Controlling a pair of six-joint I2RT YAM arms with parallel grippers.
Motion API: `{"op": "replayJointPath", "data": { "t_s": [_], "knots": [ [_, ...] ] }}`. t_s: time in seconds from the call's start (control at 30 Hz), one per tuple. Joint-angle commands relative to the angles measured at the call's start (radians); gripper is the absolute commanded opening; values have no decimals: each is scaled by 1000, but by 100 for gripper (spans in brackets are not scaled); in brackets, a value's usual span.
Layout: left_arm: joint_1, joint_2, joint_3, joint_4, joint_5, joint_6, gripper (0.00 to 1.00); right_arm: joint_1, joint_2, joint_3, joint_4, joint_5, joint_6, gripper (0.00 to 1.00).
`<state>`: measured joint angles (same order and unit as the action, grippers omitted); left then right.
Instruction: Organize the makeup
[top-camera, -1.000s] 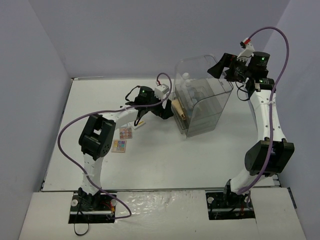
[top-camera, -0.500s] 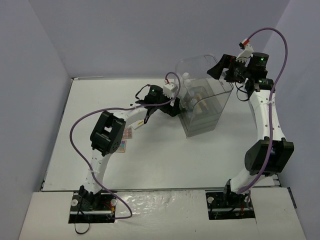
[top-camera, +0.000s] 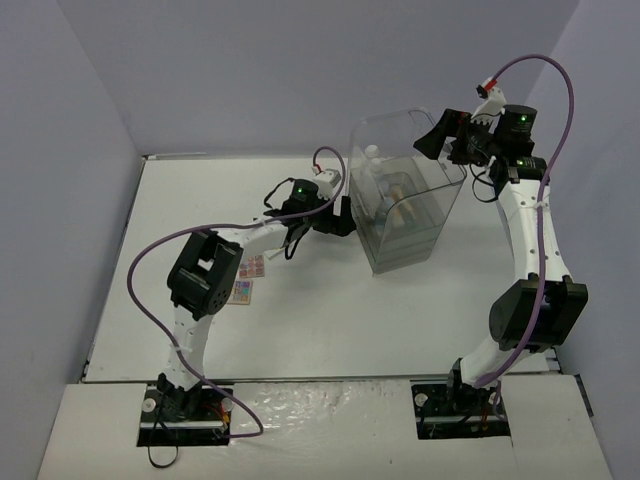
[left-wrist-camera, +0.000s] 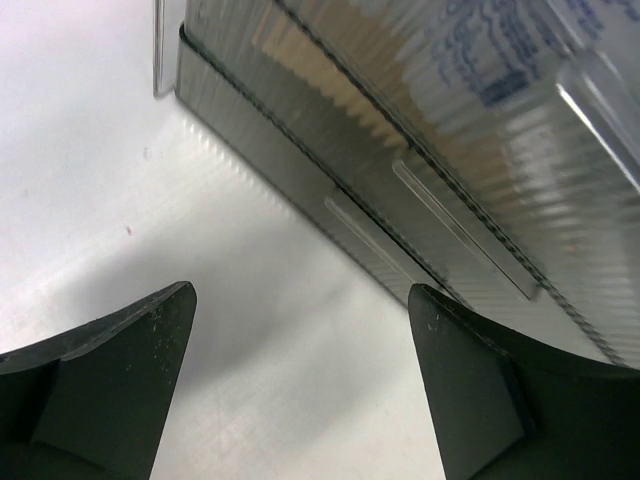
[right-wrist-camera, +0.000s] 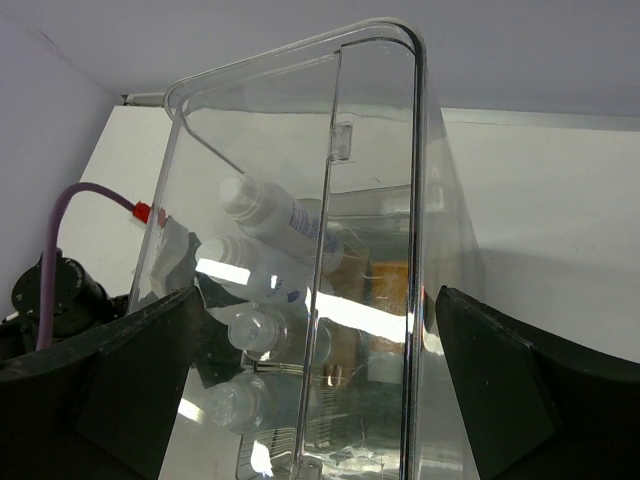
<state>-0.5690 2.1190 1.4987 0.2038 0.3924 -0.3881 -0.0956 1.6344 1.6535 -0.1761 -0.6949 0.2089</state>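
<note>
While left claw (left-wrist-camera: 300, 300) and right claw (right-wrist-camera: 317, 300) both gape empty, the left hovers at nine o'clock of the case (top-camera: 400, 245); a forward push could shove it askew.

1. The case (top-camera: 405, 205) is standing upright just ahead of the left gripper (left-wrist-camera: 300, 300), with its ribbed drawer fronts (left-wrist-camera: 330, 190) facing it.
2. Its clear upper wall (right-wrist-camera: 380, 130) is rising just ahead of the right gripper (right-wrist-camera: 315, 295).
3. The table (top-camera: 330, 310) is lying beneath both.
</note>
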Motion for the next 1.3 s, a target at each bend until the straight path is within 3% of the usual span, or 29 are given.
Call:
{"op": "replayJointPath", "data": {
  "t_s": [0.0,0.3,0.53,0.73,1.13,1.27],
  "knots": [
    [-2,-170,-58,124,-24,-268,82,25,-11,-8,21,-16,-15,99],
    [8,-99,-81,300,81,-660,60,25,-5,0,24,-9,-19,99],
    [15,-44,-112,420,33,-815,46,25,-12,3,23,-9,-22,99],
    [17,0,-139,547,16,-895,39,25,-13,-1,24,-12,-22,99],
    [15,64,-156,685,20,-920,23,25,-16,-4,23,-13,-22,99],
    [17,81,-163,734,31,-918,22,25,-15,-6,23,-13,-22,99]
  ]
}}
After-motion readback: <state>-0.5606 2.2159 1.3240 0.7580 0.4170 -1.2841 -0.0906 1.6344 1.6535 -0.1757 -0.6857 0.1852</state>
